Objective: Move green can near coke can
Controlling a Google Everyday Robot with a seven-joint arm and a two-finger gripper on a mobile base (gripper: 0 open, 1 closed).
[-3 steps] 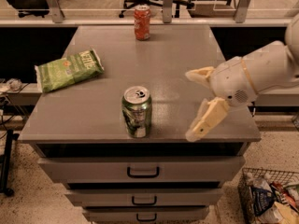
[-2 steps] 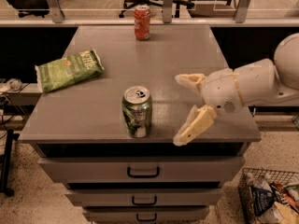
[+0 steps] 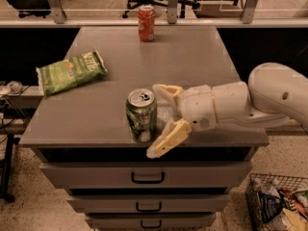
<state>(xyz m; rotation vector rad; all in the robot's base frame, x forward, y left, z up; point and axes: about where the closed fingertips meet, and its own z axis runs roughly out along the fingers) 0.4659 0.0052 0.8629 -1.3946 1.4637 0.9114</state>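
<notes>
The green can (image 3: pixel 141 115) stands upright near the front edge of the grey cabinet top (image 3: pixel 192 57), dark green with whitish markings and a silver pull-tab top. The coke can (image 3: pixel 146 23) stands upright at the far edge, red-orange with a silver top. My gripper (image 3: pixel 160 119) comes in from the right on a white arm and is open. Its cream fingers (image 3: pixel 169 137) reach just to the right side of the green can, one behind and one in front, not closed on it.
A flat green chip bag (image 3: pixel 70 71) lies at the left of the cabinet top. Drawers (image 3: pixel 147 177) sit below the front edge. A wire basket (image 3: pixel 276 206) with packets stands on the floor at lower right. Office chairs stand beyond the far rail.
My gripper has moved left across the cabinet top and now sits right beside the green can, still open. The cans and the chip bag have not moved.
</notes>
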